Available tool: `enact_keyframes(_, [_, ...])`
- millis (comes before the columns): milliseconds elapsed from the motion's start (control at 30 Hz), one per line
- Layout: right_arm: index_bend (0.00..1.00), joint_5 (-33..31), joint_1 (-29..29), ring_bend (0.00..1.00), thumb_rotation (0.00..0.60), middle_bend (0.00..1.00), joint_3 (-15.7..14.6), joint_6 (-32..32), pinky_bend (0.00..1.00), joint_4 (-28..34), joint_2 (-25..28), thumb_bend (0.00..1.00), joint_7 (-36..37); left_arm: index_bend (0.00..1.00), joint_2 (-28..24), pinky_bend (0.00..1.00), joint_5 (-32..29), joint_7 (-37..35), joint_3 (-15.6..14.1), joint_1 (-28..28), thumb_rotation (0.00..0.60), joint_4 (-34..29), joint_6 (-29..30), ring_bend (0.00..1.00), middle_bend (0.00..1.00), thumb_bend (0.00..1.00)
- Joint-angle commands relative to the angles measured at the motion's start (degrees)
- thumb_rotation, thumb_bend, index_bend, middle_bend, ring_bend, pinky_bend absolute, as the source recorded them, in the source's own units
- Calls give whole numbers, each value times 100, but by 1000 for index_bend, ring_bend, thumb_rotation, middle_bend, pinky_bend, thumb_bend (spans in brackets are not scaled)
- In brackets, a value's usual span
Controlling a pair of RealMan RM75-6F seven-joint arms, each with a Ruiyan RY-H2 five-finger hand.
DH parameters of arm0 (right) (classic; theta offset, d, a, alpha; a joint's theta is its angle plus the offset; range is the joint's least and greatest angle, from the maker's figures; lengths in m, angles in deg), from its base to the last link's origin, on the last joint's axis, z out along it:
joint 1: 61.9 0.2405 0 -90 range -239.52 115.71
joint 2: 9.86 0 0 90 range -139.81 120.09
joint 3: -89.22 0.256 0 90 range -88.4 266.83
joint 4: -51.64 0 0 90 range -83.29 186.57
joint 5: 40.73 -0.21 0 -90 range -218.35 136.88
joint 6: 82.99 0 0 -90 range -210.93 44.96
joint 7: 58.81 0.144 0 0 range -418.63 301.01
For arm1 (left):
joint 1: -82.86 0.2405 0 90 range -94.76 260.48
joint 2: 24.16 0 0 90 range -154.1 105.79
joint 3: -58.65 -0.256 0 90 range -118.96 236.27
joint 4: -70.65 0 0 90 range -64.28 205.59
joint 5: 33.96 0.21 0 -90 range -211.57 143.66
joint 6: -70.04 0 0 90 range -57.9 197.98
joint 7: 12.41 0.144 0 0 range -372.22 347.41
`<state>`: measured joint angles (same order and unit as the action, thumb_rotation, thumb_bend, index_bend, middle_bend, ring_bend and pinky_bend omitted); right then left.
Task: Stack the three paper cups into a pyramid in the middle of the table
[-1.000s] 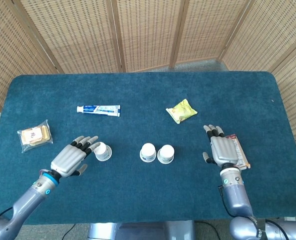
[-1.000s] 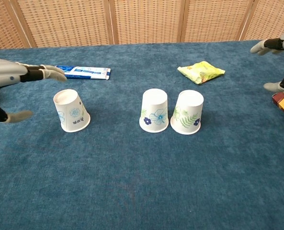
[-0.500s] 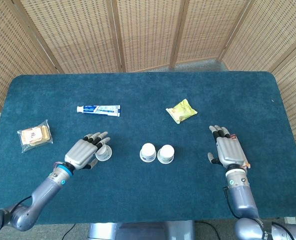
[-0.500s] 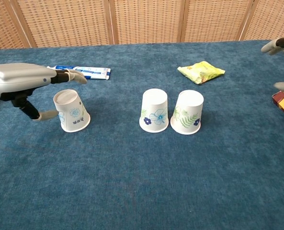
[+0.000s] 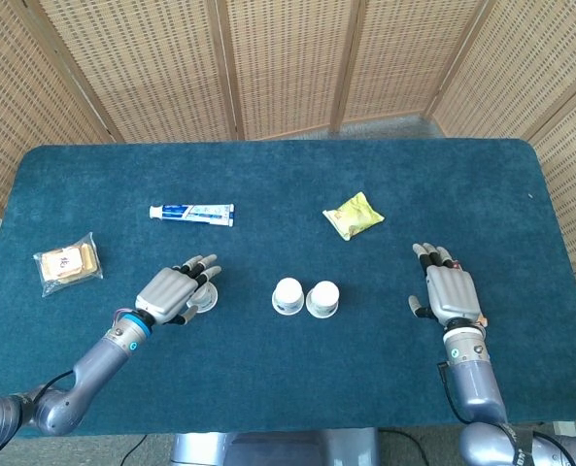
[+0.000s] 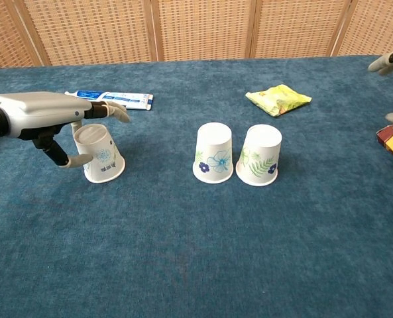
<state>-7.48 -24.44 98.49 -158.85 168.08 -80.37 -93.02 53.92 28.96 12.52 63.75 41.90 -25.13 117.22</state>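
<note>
Change since the earlier frames: the left hand (image 5: 176,288) has advanced to the right and now sits over the lone paper cup (image 6: 99,153), its fingers spread above the cup's upturned base and the thumb down beside the cup's left wall. Whether thumb or fingers actually touch the cup cannot be told; the cup stands on the desk (image 5: 268,379), not lifted. The right hand (image 5: 449,292) has drawn slightly nearer the right edge — it is released, fingers apart, holding nothing, lying partly over a flat packet whose edge shows only in the chest view.

Count of task items: three paper cups, all inverted. The lone cup stands left of centre. The other two — the blue-flower cup (image 6: 214,152) and the green-leaf cup (image 6: 258,155) — stand side by side at the middle of the desk, touching or nearly so. No cup is stacked on another.

Other items, one of each: a toothpaste tube (image 5: 191,213) at back left of centre, a yellow snack bag (image 5: 353,215) just right of centre, a clear-wrapped biscuit pack (image 5: 67,261) at the left edge.
</note>
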Motion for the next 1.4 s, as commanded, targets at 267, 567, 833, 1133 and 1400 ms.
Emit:
enact_keyframes(267, [0,-42,-18,36,600,50,48,34,392,-26,-17,423,-9,221,76,471,-161,89,-91,-130,600,137,20,158,85,498])
enact_keyframes(567, [0,-96,-28,36,600,50,87,34,392,-25,-33,422,-28,317,227,554,-275,126,-120,-210,600,272,108,284,186,497])
enact_keyframes(833, [0,-163,-26,36,600,50,141,105,391,-81,-27,423,8,344,66,562,-181,-157,-90,-213,600,109,131,294,215,497])
enact_keyframes(1133, [0,-45,-48,36,600,50,159,167,372,-98,11,422,93,351,-520,562,334,-718,60,-197,600,-573,219,295,216,498])
enact_keyframes(1400, [0,263,-127,2,600,37,112,161,166,-58,82,415,202,354,-965,562,754,-1061,273,-261,600,-1132,337,295,223,498])
